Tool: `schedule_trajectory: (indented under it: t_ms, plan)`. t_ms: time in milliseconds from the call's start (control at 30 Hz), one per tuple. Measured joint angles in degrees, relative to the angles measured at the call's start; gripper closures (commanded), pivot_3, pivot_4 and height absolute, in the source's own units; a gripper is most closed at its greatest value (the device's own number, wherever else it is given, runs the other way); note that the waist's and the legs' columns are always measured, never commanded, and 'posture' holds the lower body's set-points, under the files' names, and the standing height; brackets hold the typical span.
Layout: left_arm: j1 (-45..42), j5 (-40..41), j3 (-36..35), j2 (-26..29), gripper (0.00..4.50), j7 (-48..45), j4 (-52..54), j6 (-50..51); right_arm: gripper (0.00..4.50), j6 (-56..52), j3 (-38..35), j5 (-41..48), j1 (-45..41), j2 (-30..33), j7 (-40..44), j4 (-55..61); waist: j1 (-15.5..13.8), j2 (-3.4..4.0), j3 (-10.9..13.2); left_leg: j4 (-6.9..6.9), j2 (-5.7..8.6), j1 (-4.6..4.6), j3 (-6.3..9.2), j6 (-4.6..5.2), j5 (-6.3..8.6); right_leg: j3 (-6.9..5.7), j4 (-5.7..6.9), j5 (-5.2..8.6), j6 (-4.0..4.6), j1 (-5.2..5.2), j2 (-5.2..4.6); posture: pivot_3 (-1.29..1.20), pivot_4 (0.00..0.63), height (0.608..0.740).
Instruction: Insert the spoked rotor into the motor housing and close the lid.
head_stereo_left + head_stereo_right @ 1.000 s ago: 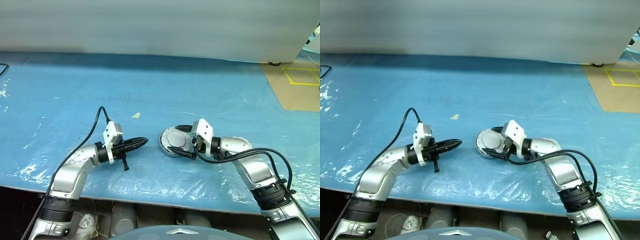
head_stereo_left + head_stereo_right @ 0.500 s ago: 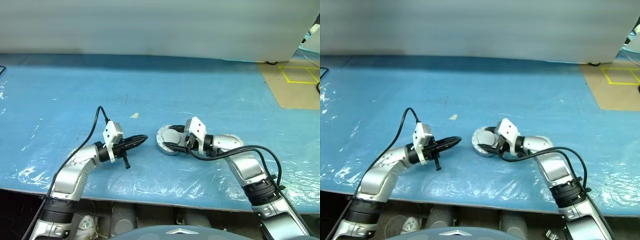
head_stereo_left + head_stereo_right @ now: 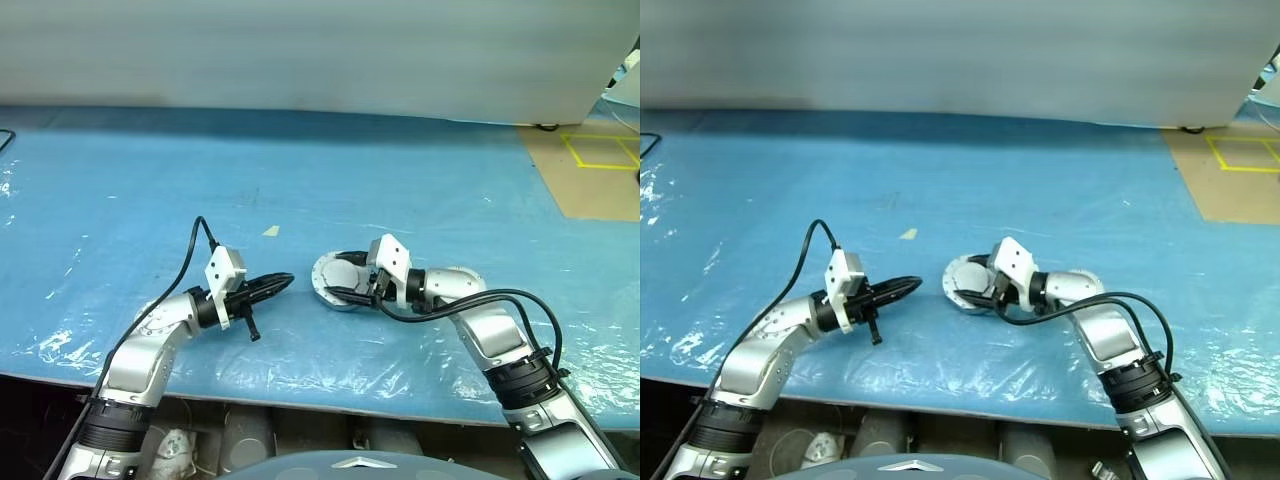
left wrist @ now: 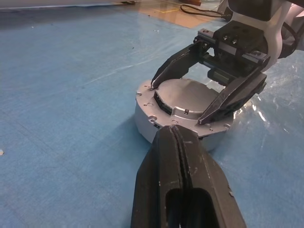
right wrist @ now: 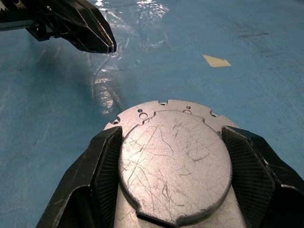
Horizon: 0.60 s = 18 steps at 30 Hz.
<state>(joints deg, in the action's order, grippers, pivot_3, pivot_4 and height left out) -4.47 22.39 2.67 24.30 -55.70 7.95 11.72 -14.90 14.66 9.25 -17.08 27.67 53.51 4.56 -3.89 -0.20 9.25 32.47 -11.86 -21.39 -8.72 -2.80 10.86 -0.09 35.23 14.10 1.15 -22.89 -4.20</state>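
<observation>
The lid [image 5: 173,164] already sits on the housing [image 4: 147,119] on the blue table [image 3: 120,180], so the rotor, hidden if inside, is probably in place. The right gripper [image 4: 209,97] straddles the lid, fingers [image 5: 102,166] spread against its edge, seemingly pressing or aligning it. The left gripper [image 4: 176,142] hangs just beside the housing, closed and empty. What appears left is seating the lid fully and letting go.

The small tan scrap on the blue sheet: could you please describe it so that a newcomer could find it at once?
Start from the blue plastic sheet covering the table, then find the round silver metal motor assembly near its middle. The small tan scrap lies flat beyond it, toward the robot's left, alone: pale, angular and tiny beside that shiny round metal.
</observation>
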Motion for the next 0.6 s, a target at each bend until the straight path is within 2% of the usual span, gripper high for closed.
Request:
schedule_trajectory:
  t_ms: [600]
  plan:
    - [-1.00, -0.13, 1.56, -0.02, 4.50, 0.07, -0.31, -0.04, 1.53, 2.17, 0.27, -0.48, 0.95, 1.12, -0.18, -0.21, -0.07, -0.02, -0.03, 0.05, 0.01, 0.09, 0.00, 0.00, 0.00, 0.01, 0.07, 0.00, 0.00, 0.10, -0.01, 0.00, 0.150, 0.740]
